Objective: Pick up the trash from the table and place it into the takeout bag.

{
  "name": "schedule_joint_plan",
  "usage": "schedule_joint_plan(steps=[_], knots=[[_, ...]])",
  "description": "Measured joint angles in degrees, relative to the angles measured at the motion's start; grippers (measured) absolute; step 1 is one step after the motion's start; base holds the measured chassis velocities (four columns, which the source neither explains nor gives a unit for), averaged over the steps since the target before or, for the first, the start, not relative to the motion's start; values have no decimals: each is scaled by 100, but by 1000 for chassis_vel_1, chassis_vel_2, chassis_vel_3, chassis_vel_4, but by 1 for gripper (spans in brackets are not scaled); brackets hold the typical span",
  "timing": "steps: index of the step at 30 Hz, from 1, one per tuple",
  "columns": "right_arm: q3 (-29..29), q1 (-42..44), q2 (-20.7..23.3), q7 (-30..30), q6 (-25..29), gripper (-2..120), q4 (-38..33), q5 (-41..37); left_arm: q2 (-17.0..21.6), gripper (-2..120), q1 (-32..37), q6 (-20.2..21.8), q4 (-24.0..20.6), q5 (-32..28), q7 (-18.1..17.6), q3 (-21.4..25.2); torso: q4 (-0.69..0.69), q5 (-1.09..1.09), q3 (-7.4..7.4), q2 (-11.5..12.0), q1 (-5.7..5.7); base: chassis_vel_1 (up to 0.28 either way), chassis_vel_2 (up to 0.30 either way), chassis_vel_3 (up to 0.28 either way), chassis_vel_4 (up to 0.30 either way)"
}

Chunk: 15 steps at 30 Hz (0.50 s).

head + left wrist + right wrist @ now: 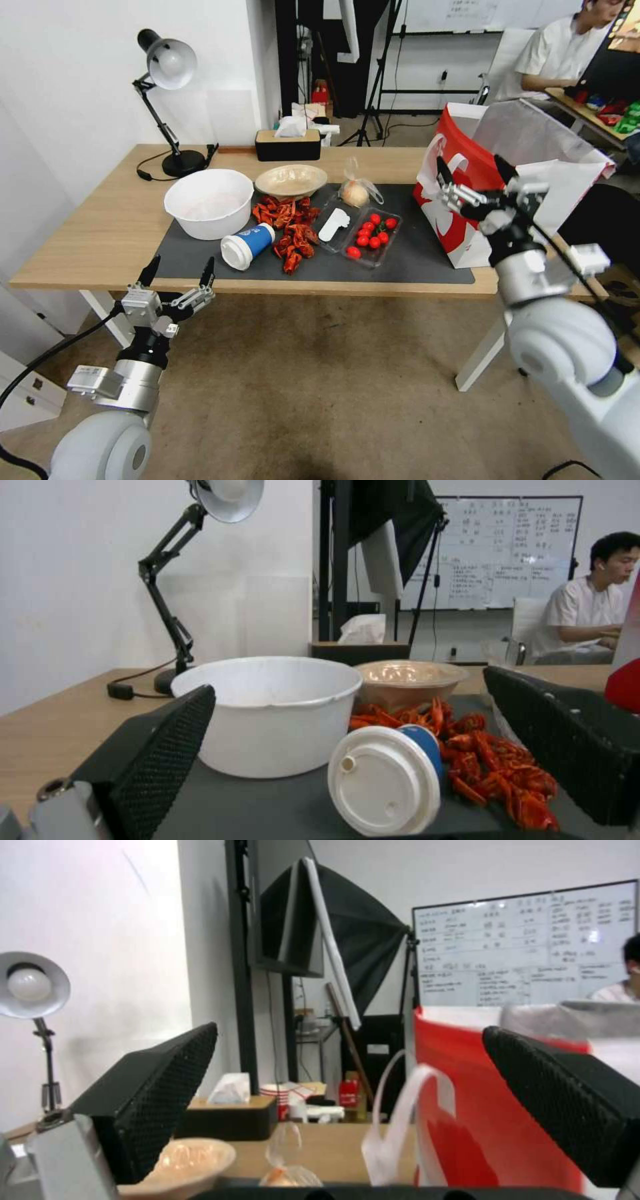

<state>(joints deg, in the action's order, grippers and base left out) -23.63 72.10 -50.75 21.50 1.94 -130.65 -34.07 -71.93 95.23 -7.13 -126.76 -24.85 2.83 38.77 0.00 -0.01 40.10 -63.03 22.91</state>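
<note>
On the table [100, 227] lies a dark mat [413, 260] with the trash. A blue-white lidded cup [247, 245] lies on its side, its lid [383, 780] facing my left gripper [177, 273]. That gripper is open and holds nothing, just off the table's front edge. Red shells [290, 227] are heaped beside the cup. Behind them stand a beige bowl [291, 180] and a clear bag with a pale lump [357, 192]. The takeout bag [467, 173], red and white, stands at the mat's right end. My right gripper [477, 175] hovers open and empty near its white handle [400, 1120].
A big white bowl [209, 202] stands left of the cup. A clear tray of cherry tomatoes [373, 235] and a clear tray with a white piece [333, 225] sit mid-mat. A desk lamp [170, 100] and a tissue box [288, 143] line the far edge.
</note>
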Motion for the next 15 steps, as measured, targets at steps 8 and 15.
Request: schedule_joint_plan(steps=[8, 15], knots=[[-207, 1262, -552, 9, 560, 100, -205, 869, 15, 100, 16, -13, 23, -18, 8, 11, -1, 1, 0, -1, 0, 0, 0, 0, 0], [-267, 2132, -936, 262, 887, 100, -252, 1397, 20, 100, 0, -20, 43, -17, 28, -38, 0, 0, 0, -1, 0, 0, 0, 0, 0]])
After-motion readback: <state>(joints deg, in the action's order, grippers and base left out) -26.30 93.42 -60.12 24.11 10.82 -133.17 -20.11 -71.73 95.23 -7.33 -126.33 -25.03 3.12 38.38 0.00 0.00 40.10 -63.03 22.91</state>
